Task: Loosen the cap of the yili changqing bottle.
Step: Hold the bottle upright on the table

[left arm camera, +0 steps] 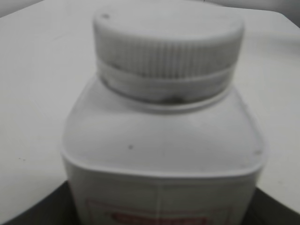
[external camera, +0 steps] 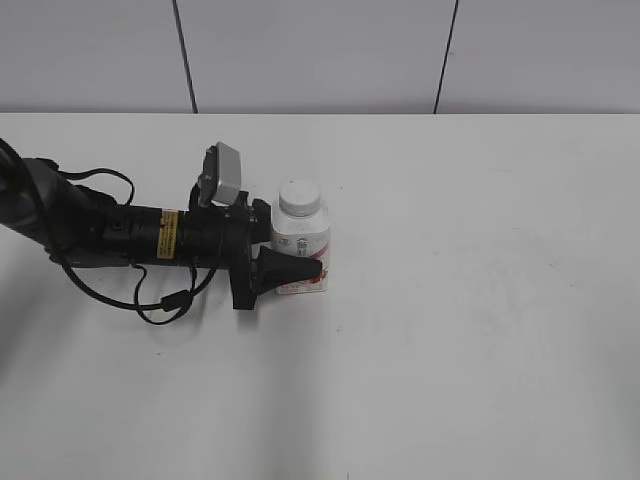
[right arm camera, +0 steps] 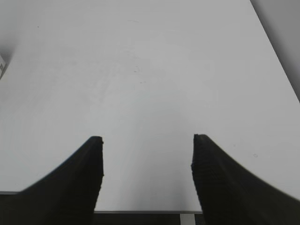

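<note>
The yili changqing bottle [external camera: 301, 240] stands upright on the white table, left of the middle, with a pink-red label low on its side. Its white ribbed cap [external camera: 299, 197] sits on the neck. My left gripper [external camera: 304, 257] reaches in from the left, with its black fingers on either side of the bottle's body, below the cap. The left wrist view shows the bottle [left arm camera: 159, 140] and cap [left arm camera: 168, 47] close up, with the dark fingers of the left gripper [left arm camera: 161, 216] against its lower sides. My right gripper [right arm camera: 147, 145] is open and empty over bare table, out of the exterior view.
The white table [external camera: 480, 300] stretches bare to the right of the bottle and in front of it. A grey panelled wall [external camera: 320, 50] rises behind it. The table's near edge [right arm camera: 140, 212] shows under my right gripper. The left arm's cables [external camera: 165, 300] lie on the table.
</note>
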Tool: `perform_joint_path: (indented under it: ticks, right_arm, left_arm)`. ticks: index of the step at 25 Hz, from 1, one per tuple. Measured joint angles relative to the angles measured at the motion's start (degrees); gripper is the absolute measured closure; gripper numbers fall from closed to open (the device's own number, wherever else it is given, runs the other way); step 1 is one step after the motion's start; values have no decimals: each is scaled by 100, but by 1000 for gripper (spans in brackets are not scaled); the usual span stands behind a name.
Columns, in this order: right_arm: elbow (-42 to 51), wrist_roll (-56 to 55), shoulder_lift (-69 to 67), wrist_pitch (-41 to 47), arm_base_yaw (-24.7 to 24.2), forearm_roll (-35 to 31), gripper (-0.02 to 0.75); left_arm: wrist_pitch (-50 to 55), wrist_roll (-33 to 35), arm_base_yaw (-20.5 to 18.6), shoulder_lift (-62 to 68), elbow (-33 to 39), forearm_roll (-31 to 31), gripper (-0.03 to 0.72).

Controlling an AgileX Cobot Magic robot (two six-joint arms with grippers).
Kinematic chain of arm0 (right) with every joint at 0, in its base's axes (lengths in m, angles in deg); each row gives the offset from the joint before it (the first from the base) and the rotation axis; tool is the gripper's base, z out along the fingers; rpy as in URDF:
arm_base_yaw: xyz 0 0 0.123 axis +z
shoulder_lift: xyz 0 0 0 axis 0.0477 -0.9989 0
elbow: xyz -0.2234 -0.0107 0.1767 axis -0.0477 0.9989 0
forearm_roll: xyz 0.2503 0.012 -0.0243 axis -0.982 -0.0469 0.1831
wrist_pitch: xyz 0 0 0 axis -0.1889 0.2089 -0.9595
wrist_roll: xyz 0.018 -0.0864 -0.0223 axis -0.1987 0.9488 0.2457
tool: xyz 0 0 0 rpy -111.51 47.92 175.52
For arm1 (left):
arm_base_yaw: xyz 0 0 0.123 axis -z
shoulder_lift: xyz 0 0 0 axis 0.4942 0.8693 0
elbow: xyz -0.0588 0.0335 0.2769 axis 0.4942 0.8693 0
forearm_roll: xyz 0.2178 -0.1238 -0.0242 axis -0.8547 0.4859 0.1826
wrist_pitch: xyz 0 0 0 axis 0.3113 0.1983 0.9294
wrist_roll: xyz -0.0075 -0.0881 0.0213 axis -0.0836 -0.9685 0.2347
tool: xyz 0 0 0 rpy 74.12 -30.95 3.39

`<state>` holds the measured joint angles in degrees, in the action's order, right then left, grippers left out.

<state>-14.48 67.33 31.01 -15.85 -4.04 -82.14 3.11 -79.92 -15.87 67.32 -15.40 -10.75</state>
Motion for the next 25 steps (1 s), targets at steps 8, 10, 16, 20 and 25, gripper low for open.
perform_joint_path:
  ticks: [8,10,16,20,25]
  right_arm:
    - [0,0,0,0,0,0,258]
    - [0,0,0,0,0,0,258]
    - [0,0,0,0,0,0,258]
    - [0,0,0,0,0,0,258]
    - [0,0,0,0,0,0,258]
  left_arm:
    - [0,6,0,0,0,-5,270]
    - [0,6,0,0,0,-5,270]
    - [0,6,0,0,0,-5,270]
    - [0,6,0,0,0,-5,270]
    - [0,6,0,0,0,-5,270]
